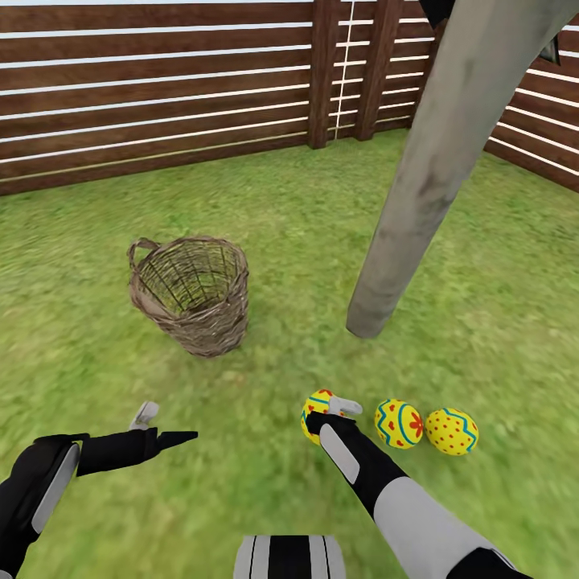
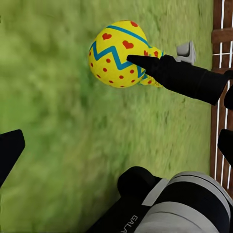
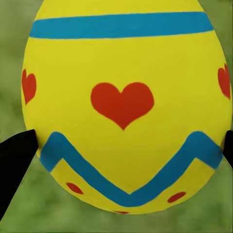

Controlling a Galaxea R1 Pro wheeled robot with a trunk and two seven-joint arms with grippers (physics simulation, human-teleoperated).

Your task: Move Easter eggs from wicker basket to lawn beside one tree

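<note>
Now right fingers (image 3: 14,155) clasping heart-painted egg (image 1: 316,412) on lawn (image 1: 265,201), left fingers (image 1: 146,415) spread, empty

Three eggs lie on mottled green grass (image 1: 265,201). The heart egg (image 1: 316,410) is bright yellow with blue bands, a blue zigzag, red hearts and small red dots. The middle egg (image 1: 398,423) is yellow with blue lines and red marks. The dotted egg (image 1: 451,431) is yellow with red dots and a thin blue band. The basket (image 1: 193,293) is brown open weave. The fence (image 1: 153,88) has dark brown slats. The tree trunk (image 1: 434,169) is smooth grey-beige. The right pincer (image 1: 334,412) has black and grey fingers.
</note>
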